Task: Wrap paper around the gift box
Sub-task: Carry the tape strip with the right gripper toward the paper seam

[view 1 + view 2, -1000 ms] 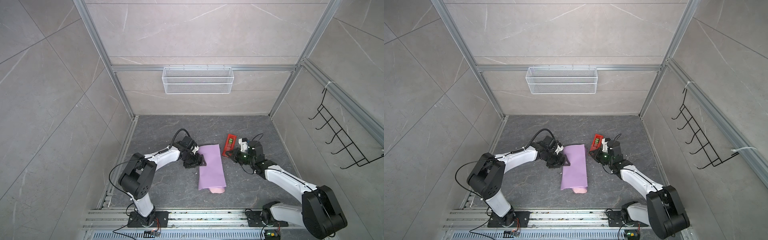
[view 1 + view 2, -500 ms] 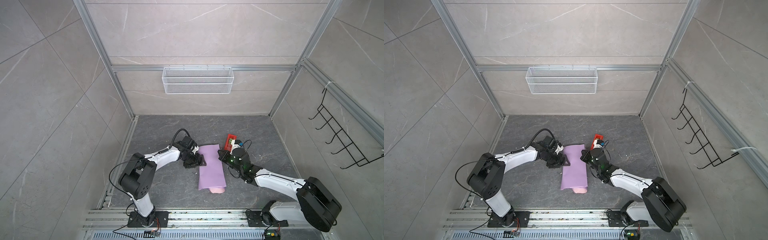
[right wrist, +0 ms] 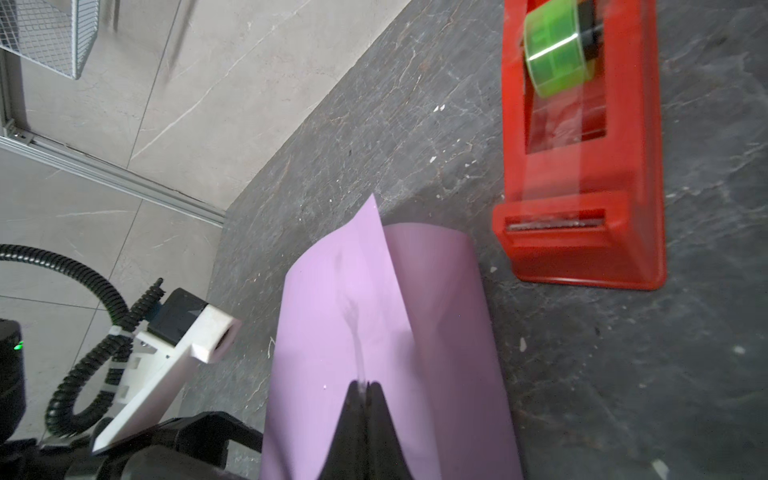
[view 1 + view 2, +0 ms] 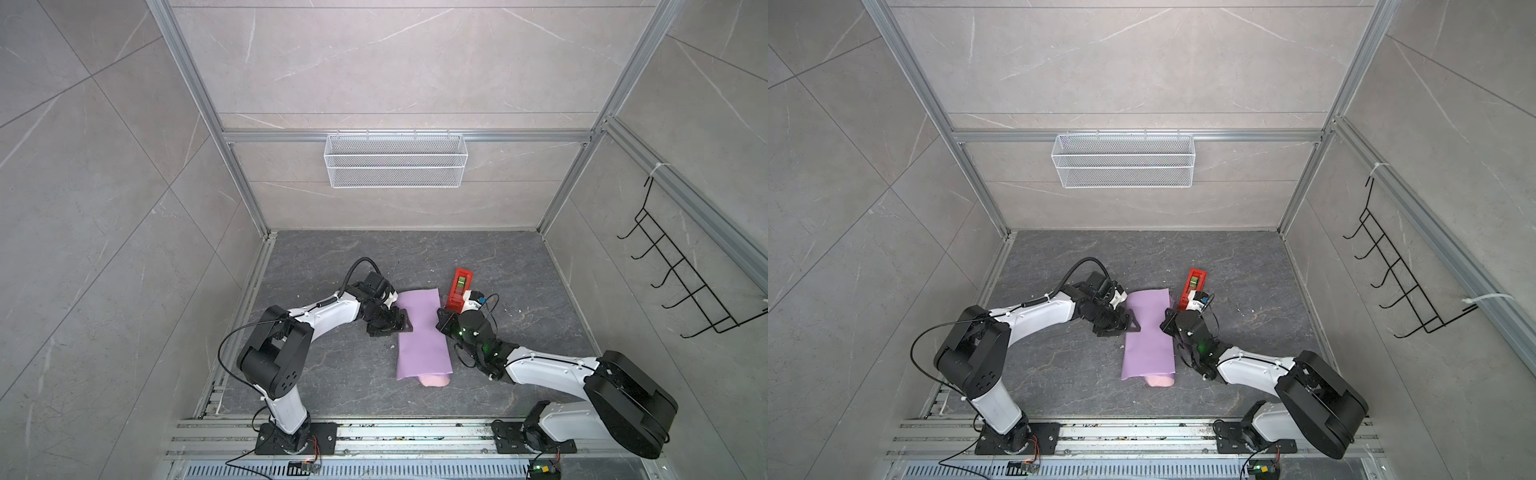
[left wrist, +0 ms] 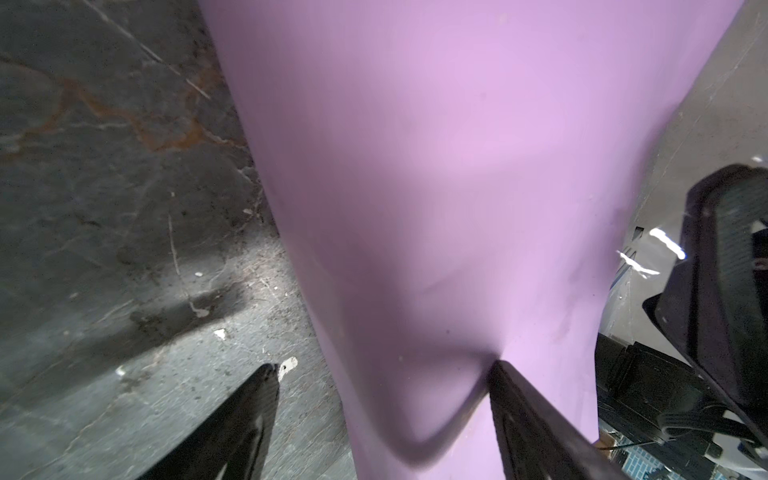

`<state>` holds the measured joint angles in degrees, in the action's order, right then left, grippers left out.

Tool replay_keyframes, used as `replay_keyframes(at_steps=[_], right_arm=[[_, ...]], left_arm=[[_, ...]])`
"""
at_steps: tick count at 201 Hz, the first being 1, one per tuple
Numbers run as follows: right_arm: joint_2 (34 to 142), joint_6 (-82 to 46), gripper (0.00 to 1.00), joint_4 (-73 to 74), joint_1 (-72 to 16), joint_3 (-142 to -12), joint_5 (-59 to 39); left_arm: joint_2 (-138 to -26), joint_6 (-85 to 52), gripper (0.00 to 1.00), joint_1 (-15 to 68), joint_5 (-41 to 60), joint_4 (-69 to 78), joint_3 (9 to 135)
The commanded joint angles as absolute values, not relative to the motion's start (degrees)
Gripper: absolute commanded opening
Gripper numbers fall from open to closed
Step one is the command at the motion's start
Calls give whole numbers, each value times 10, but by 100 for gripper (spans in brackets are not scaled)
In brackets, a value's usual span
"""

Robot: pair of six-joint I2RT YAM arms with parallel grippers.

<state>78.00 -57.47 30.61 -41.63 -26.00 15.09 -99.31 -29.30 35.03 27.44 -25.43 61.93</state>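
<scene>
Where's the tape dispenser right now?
In both top views the red tape dispenser sits just right of the far end of the paper, close beside it but not touching.

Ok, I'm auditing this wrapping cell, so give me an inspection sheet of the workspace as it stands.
Surface: dark stone-look table, small white specks.
Job's things: paper folded lilac side up, pink showing at near end; gift box not visible.
Tool: red tape dispenser beside the paper, not touching.
Grippers: left gripper open, one finger on the paper's edge; right gripper shut on a clear tape strip over the paper.
Cables: black cable loops above the left arm.
Surroundings: wire basket on back wall, hook rack on right wall.
</scene>
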Motion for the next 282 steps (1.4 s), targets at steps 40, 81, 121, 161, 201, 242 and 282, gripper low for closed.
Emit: replay_keyframes(at_steps=[40,81,121,161,201,242,282], right_arm=[[794,-579,0,329,-419,-239,177],[793,-578,0,329,-419,-229,181],[795,-574,0,330,-419,-223,177],[798,-572,0,333,-419,-221,172],[796,-570,7,325,-419,-222,171],[793,-571,12,317,-419,-220,171],[788,-571,18,309,-419,-218,171]], left_arm=[[-1025,-280,81,356,221,-292,600],[-1026,-281,81,357,222,-290,599],[-1027,-282,81,357,223,-288,599],[-1028,-282,81,357,225,-286,597],[-1028,-283,81,357,225,-285,596],[-1028,-283,81,357,226,-284,597],[-1028,-283,81,356,226,-285,597]])
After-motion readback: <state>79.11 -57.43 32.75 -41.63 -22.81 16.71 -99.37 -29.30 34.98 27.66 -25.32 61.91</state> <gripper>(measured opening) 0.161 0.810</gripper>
